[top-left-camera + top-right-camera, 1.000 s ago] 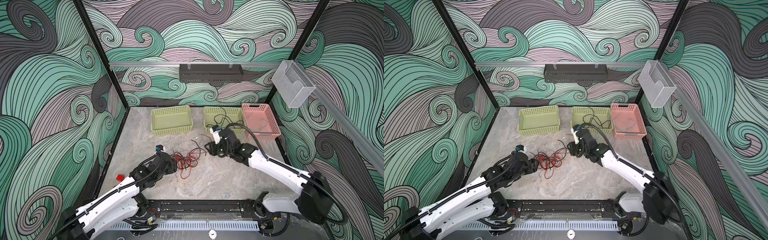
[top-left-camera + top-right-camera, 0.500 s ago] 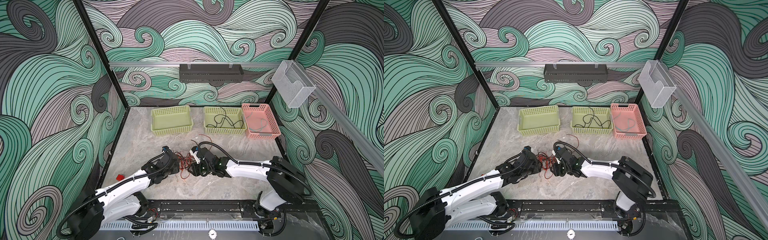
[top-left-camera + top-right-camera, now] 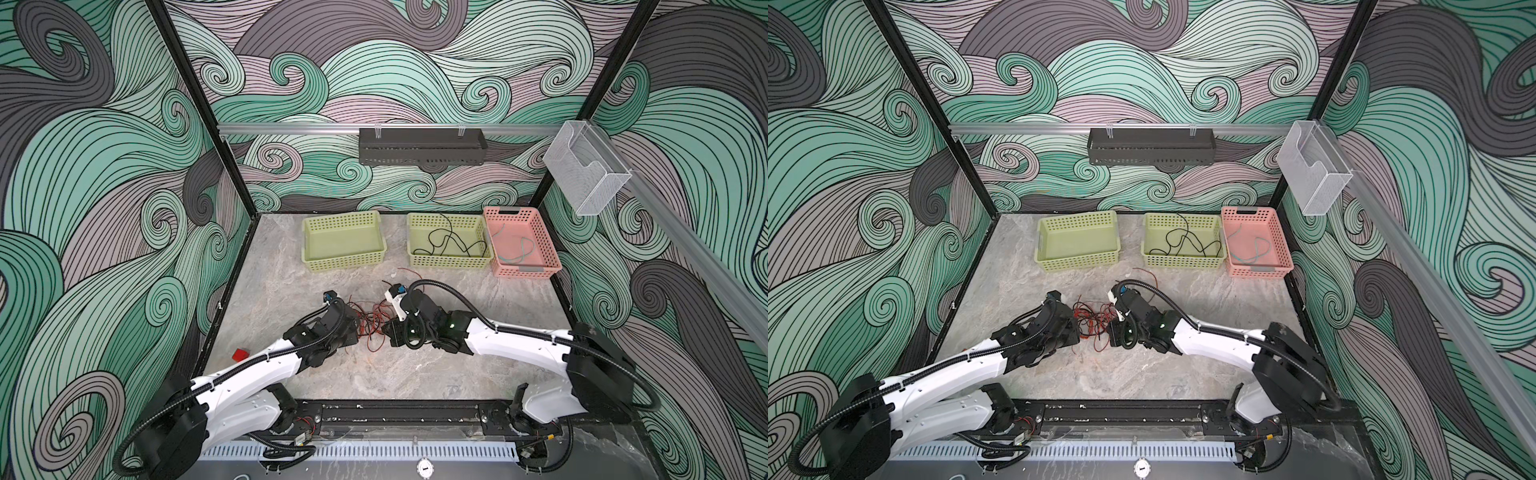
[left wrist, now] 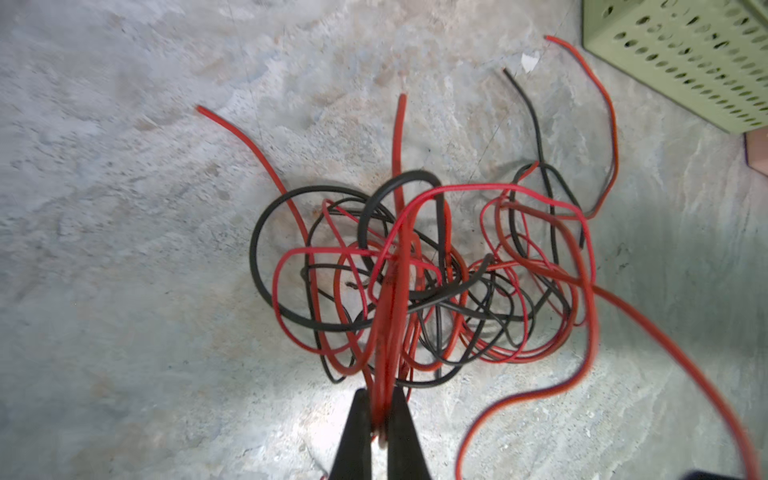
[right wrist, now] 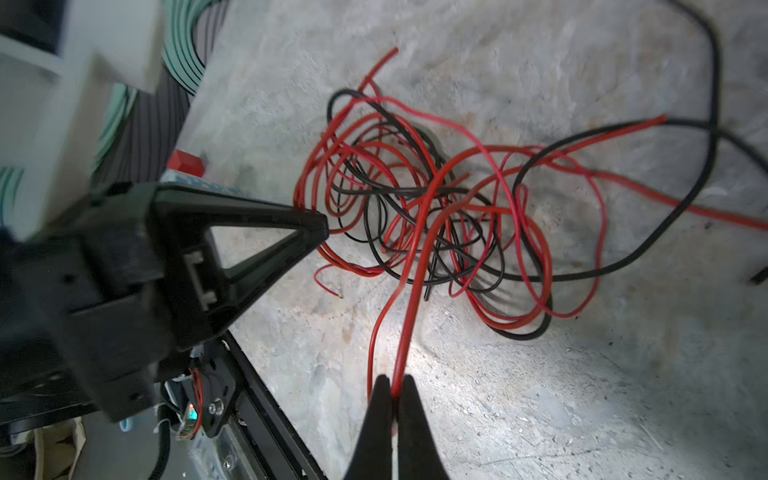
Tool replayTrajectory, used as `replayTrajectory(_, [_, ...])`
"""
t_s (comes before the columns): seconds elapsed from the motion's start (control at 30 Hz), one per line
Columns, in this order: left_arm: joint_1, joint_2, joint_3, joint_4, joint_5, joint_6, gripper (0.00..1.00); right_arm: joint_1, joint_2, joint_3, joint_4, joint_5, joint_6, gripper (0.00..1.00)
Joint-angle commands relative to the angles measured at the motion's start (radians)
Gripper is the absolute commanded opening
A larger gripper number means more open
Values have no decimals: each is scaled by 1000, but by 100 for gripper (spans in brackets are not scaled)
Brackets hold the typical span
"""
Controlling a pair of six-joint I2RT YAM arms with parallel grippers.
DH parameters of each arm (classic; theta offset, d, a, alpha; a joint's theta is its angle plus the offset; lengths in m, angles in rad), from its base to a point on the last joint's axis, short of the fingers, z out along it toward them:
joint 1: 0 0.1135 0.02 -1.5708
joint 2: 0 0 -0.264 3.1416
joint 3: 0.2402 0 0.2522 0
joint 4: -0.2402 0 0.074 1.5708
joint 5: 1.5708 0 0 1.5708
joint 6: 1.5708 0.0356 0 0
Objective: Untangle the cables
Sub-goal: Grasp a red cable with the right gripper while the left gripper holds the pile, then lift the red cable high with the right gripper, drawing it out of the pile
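A tangle of red and black cables (image 3: pixel 374 320) lies on the marble table between my two arms, in both top views (image 3: pixel 1096 322). My left gripper (image 4: pixel 380 392) is shut on a bunch of red cable loops at the tangle's near edge. My right gripper (image 5: pixel 394 378) is shut on a single red cable that runs out of the pile (image 5: pixel 436 199). In the right wrist view the left gripper (image 5: pixel 324 226) touches the left edge of the pile. A loose black cable (image 3: pixel 446 241) lies in the middle green basket (image 3: pixel 449 261). A teal cable (image 3: pixel 519 249) lies in the pink basket (image 3: pixel 524 271).
A second green basket (image 3: pixel 345 261) stands at the back left with nothing in it. A small red block (image 3: pixel 240 354) sits near the table's left edge. A black tray (image 3: pixel 422 146) and a clear holder (image 3: pixel 584 174) hang on the walls.
My right arm came from the middle green basket down to the tangle, and the left arm moved in from the left. Both grippers closed on red cables.
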Motion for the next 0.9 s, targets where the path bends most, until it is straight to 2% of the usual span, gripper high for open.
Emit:
replayTrajectory(0.0, [3, -46, -39, -45, -89, -28, 3, 1, -116, 62, -90, 91, -59, 0])
replayTrajectory(0.1, [7, -72, -111, 12, -115, -64, 3, -2, -193, 118, -187, 173, -98, 0])
replayTrajectory(0.2, [11, -89, -154, 28, -132, -99, 2, -9, -262, 165, -240, 206, -143, 0])
replayTrajectory(0.57, [19, -92, -198, 24, -187, -114, 1, -127, -509, 302, -333, 331, -309, 0])
replayTrajectory(0.67, [23, -82, -204, 39, -190, -116, 1, -162, -543, 343, -336, 379, -361, 0])
replayTrajectory(0.87, [36, -43, -203, 69, -188, -117, 1, -262, -550, 449, -318, 396, -424, 0])
